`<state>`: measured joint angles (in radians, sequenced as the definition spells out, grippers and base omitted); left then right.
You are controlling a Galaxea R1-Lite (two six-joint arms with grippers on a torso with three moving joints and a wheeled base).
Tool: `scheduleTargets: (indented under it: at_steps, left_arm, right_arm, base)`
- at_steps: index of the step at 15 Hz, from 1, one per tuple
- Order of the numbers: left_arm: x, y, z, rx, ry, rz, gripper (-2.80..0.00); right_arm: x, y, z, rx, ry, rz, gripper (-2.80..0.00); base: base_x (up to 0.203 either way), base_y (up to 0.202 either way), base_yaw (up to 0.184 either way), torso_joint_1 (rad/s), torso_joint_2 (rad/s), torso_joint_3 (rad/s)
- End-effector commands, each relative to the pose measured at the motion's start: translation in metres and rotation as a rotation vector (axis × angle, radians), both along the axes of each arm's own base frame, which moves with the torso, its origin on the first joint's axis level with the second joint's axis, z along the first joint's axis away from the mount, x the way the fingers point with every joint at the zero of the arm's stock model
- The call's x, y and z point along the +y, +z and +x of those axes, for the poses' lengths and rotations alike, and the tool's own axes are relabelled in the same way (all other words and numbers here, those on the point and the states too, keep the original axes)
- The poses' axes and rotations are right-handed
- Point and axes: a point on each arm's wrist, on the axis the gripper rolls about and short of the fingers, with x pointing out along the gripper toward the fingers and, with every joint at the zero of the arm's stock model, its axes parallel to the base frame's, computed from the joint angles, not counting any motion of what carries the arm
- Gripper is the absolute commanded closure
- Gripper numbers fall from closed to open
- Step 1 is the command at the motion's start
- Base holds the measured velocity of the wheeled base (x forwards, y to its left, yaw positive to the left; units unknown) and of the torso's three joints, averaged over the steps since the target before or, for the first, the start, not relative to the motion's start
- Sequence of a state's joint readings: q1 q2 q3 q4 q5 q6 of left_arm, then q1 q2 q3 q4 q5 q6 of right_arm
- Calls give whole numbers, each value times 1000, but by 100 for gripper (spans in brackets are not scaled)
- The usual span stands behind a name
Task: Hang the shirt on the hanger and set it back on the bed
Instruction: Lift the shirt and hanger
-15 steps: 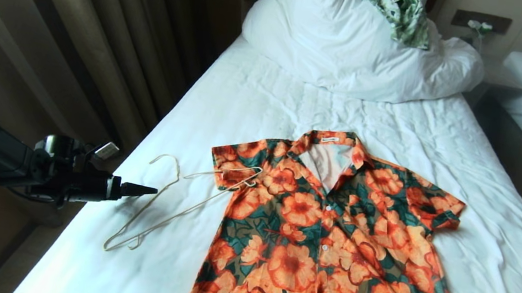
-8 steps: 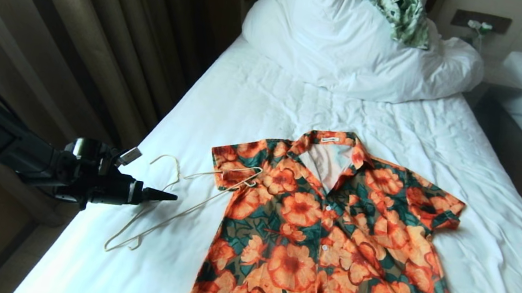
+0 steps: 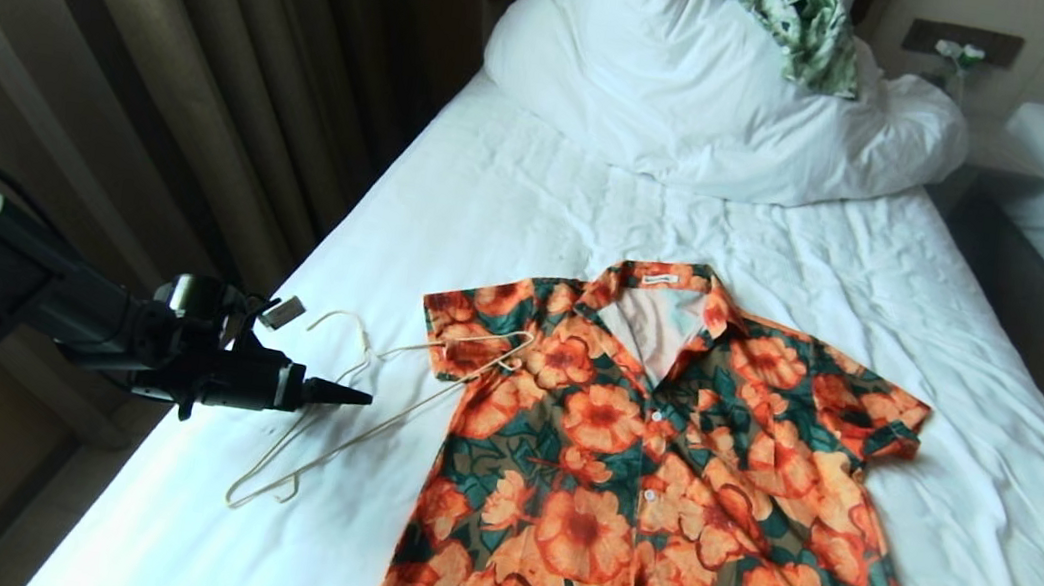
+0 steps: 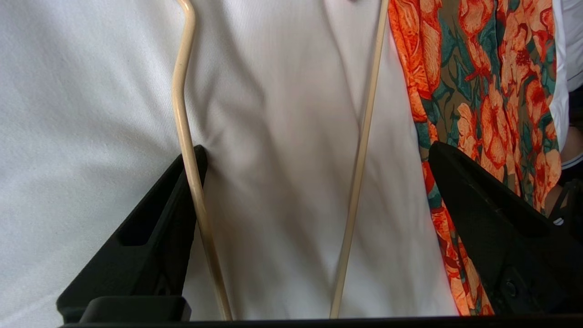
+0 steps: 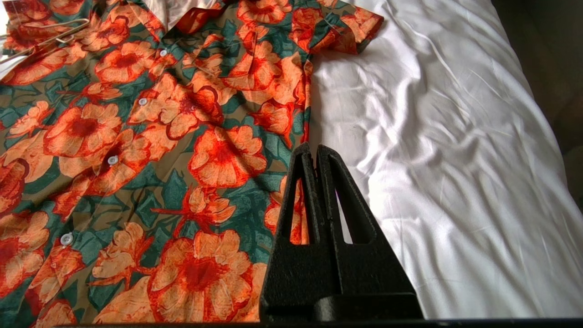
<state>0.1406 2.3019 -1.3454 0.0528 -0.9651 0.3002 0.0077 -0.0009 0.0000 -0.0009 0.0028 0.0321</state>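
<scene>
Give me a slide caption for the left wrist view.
Open left gripper straddles the cream hanger on the bed, shirt alongside.

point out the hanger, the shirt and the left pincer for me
hanger (image 3: 352, 432), head view, on its long straight bottom wire.
shirt (image 3: 647, 491), head view, on the buttoned front near the middle.
left pincer (image 4: 314, 191), left wrist view, in the open gap between the two black tips.

The shirt (image 3: 657, 492) hem (bottom edge) and the green-print cloth (image 3: 800, 17) are cropped.
</scene>
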Motion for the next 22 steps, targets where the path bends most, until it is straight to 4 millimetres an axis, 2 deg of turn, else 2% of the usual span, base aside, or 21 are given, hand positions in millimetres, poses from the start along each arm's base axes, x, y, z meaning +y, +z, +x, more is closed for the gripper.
scheduleTargets:
  at_steps: [1, 4, 5, 10, 12, 15, 18, 22]
  left_arm:
    - [-1, -1, 2, -4, -7, -4, -280]
    - [0, -4, 3, 1, -6, -4, -280]
    - [0, -5, 3, 0, -6, -4, 0]
    - [1, -5, 3, 0, -3, -6, 0]
    - [2, 2, 2, -4, 0, -8, 0]
    - [2, 28, -11, 20, 4, -12, 0]
    - [0, 61, -29, 25, 5, -14, 0]
    - [-5, 106, -68, -6, 7, -6, 0]
  right_arm:
    - [0, 0, 0, 1, 2, 0, 0]
    - [0, 0, 0, 0, 0, 0, 0]
    - [0, 0, 0, -1, 1, 0, 0]
    - [0, 0, 0, 0, 2, 0, 0]
    - [0, 0, 0, 0, 0, 0, 0]
    - [0, 0, 0, 0, 1, 0, 0]
    - [0, 0, 0, 0, 2, 0, 0]
    - [0, 0, 0, 1, 1, 0, 0]
  base:
    - [0, 0, 0, 0, 0, 0]
    - [0, 0, 0, 0, 0, 0]
    - [0, 0, 0, 0, 0, 0]
    - [0, 0, 0, 0, 0, 0]
    - [0, 0, 0, 0, 0, 0]
    - [0, 0, 0, 0, 0, 0]
    - [0, 0, 0, 0, 0, 0]
    - [0, 0, 0, 0, 0, 0]
